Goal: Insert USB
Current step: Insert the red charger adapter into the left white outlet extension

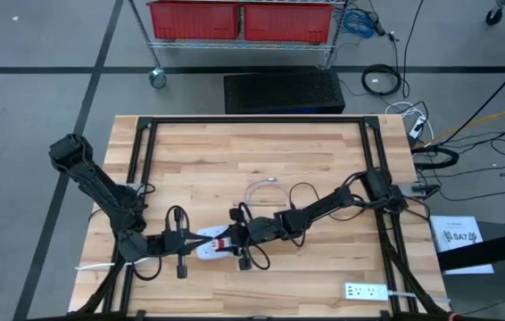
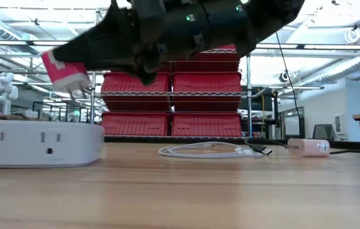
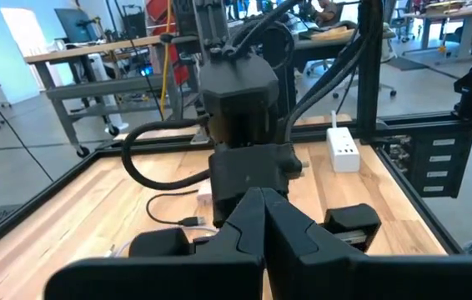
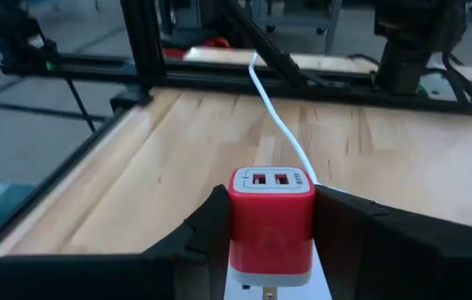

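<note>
We are seeing the left arm reaching in from the table's (image 1: 261,152) left edge toward its front, and its left gripper (image 1: 181,242) is sitting near the front edge, left of centre. In the left wrist view its fingers (image 3: 244,225) are pressing together with nothing between them, and they are pointing toward the right arm's wrist.

Just to the right of that gripper, a white power strip (image 1: 210,246) is lying flat on the wood near the front edge. In the low view this power strip (image 2: 37,143) is showing its outlets on the side facing the camera.

Next along, the right gripper (image 1: 227,239) is hovering over the strip's right end. Its fingers are standing partly apart and clamping a red USB wall charger (image 4: 270,223) by its two sides. In the right wrist view the charger's two USB ports are facing up and away from the gripper, with the metal prongs at its lower end pointing down at the white strip below. In the low view the charger (image 2: 65,71) is hanging tilted in the air above the strip, clear of it.

Farther right and toward the table's middle, a white USB cable (image 1: 266,191) is lying loosely coiled on the wood, well apart from both grippers. Near the front right corner a second white power strip (image 1: 367,292) is resting.
</note>
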Robot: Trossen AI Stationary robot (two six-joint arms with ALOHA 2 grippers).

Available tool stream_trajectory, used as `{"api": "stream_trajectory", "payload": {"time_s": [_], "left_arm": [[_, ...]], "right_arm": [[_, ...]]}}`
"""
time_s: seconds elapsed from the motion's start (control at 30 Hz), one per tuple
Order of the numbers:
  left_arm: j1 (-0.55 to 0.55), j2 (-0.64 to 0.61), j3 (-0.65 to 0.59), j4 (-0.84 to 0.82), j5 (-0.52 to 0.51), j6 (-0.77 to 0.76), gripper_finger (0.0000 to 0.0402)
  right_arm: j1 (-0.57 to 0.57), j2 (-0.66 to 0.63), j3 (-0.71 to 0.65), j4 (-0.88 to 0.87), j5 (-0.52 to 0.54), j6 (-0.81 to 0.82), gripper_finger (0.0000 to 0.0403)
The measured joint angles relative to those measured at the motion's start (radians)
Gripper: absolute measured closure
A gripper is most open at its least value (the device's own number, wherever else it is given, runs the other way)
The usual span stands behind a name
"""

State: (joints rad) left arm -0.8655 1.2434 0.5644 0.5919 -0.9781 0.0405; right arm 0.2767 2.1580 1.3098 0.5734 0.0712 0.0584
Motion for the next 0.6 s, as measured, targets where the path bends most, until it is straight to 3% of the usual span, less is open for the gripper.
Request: {"api": "stream_trajectory", "payload": {"time_s": [0.3,0.6], "left_arm": [[0.000,0.000,0.000,-0.012,-0.003,0.001,0.0401],[-0.043,-0.002,0.004,-0.161,-0.052,-0.083,0.0401]], "right_arm": [[-0.007,0.070,0.001,0.215,-0.025,0.009,0.0292],[-0.009,0.084,0.000,0.242,-0.025,0.005,0.0292]]}}
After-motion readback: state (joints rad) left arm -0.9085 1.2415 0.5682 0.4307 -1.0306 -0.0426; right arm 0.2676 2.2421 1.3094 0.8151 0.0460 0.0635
